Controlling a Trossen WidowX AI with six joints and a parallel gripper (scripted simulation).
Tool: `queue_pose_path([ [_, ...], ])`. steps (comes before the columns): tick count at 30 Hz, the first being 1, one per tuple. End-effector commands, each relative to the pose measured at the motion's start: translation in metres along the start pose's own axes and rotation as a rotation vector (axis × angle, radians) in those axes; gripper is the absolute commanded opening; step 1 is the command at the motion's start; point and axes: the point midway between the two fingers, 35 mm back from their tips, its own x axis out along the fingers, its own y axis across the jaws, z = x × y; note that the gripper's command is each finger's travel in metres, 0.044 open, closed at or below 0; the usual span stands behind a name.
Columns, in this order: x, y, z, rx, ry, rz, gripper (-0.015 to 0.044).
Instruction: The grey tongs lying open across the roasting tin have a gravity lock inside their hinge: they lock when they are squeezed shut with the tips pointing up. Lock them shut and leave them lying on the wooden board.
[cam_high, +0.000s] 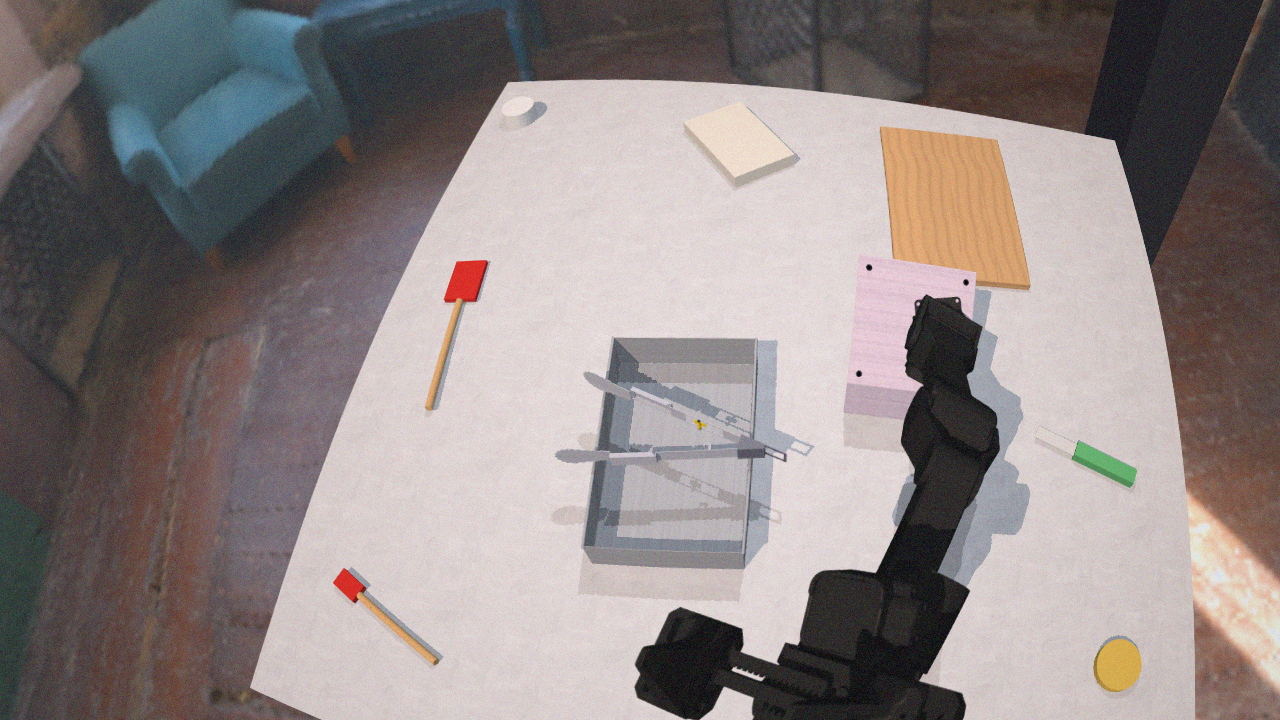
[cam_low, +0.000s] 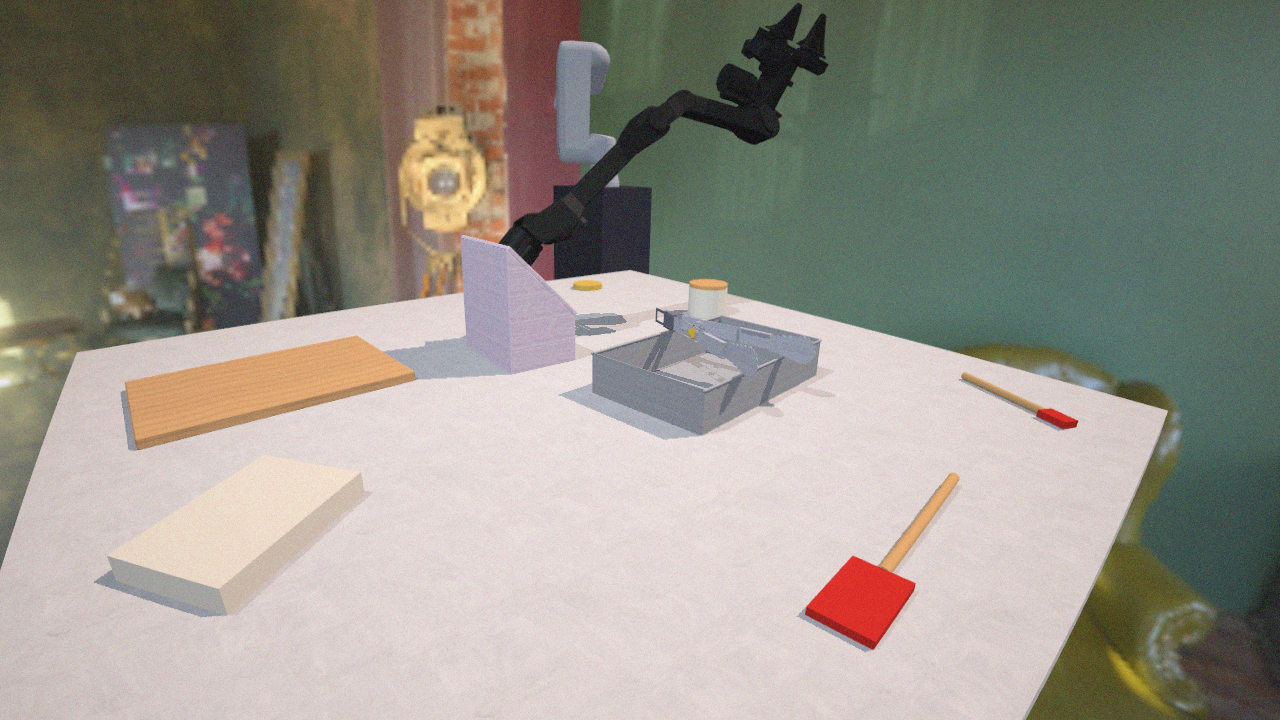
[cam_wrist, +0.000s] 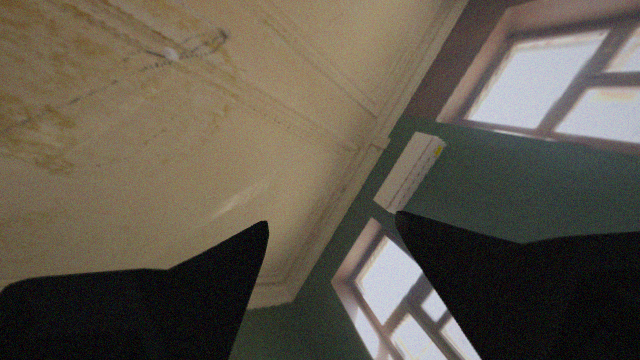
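The grey tongs (cam_high: 751, 448) (cam_low: 677, 323) lie open in a V across the roasting tin (cam_high: 666, 556) (cam_low: 644, 396). Their hinge end with a small loop reaches over the tin's right wall in the top view, and their two tips stick out over the left wall. A small yellow mark shows on one arm. The wooden board (cam_high: 953, 201) (cam_low: 268, 389) lies flat with nothing on it. My gripper (cam_low: 810, 12) (cam_wrist: 332, 222) is open and empty, held high above the table with its fingers pointing up, far from the tongs. The wrist view shows only ceiling, wall and windows.
A pink wedge (cam_high: 877, 340) (cam_low: 487, 304) stands by the arm's base, between board and tin. A cream block (cam_high: 740, 143) (cam_low: 241, 528), a red spatula (cam_high: 466, 280) (cam_low: 861, 600), a smaller red-headed tool (cam_high: 349, 584) (cam_low: 1057, 418), a green-handled tool (cam_high: 1105, 463) and a lidded jar (cam_low: 707, 301) are around.
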Motion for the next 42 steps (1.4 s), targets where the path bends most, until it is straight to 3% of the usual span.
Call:
queue_pose_path([
  [1,0.000,0.000,0.000,0.000,0.000,0.000,0.0426],
  [14,-0.010,-0.025,-0.048,-0.253,0.170,0.114,0.0440],
  [30,-0.033,-0.115,-0.115,-0.706,0.530,0.250,0.0440],
  [36,-0.061,-0.193,-0.140,-0.920,0.812,0.262,0.0440],
  [42,-0.098,-0.288,-0.134,-1.106,1.134,0.202,0.0440],
])
